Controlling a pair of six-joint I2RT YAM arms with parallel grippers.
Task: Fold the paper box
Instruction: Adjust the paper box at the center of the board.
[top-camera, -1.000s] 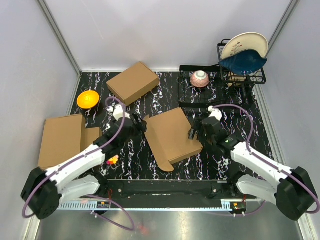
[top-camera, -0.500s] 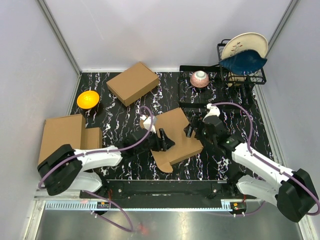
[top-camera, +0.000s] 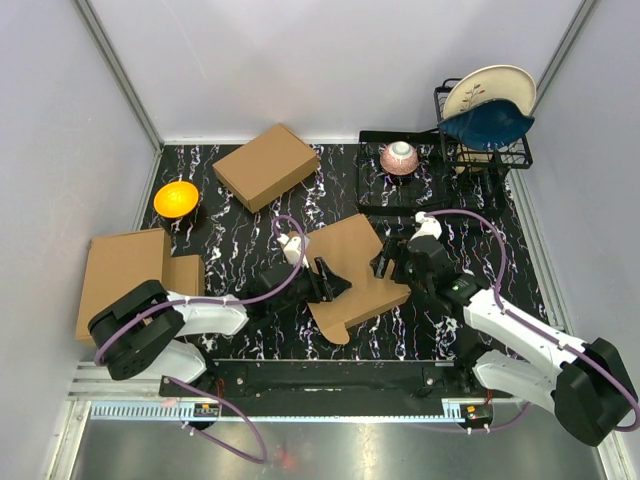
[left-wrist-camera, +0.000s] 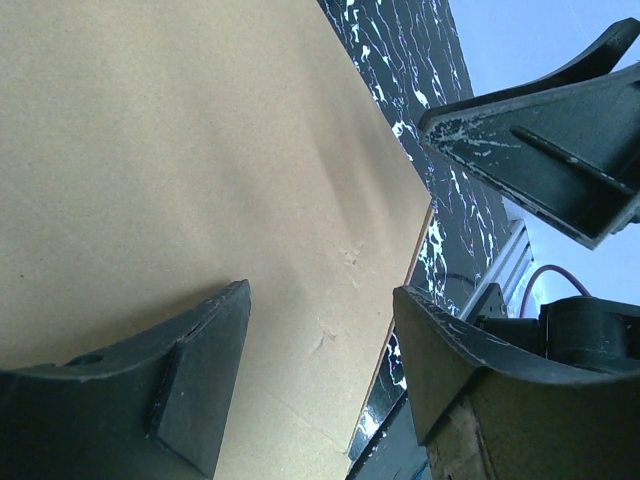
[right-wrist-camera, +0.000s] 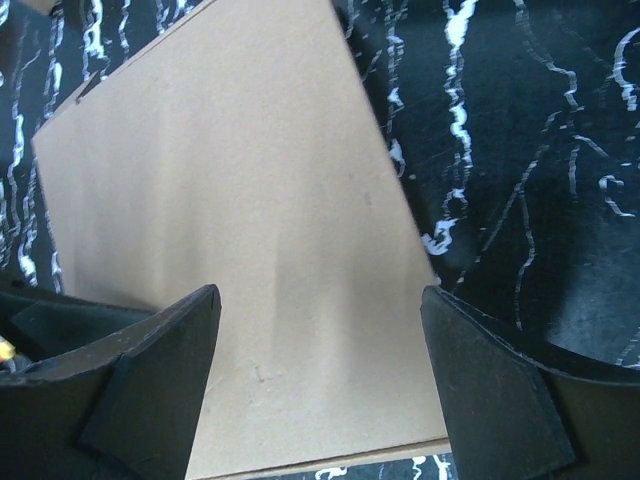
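The paper box stands nearly folded, its lid down, at the middle of the black marbled table, turned a little askew, with a rounded tab sticking out at its 7 o'clock corner. The left gripper reaches in low from 9 o'clock and sits over the box's left part; in the left wrist view its fingers are spread apart, released, with bare cardboard showing between them. The right gripper stands at the box's 3 o'clock edge; from the right wrist its fingers are wide apart too, holding nothing, the panel and its right edge lying in the gap.

At 11 o'clock of the paper box rests a closed compact box, and farther at 10 o'clock an orange bowl. Another cardboard box stands at 9 o'clock by the table's left edge. At 1 o'clock a pink bowl sits beside a dish rack holding a plate and a blue bowl
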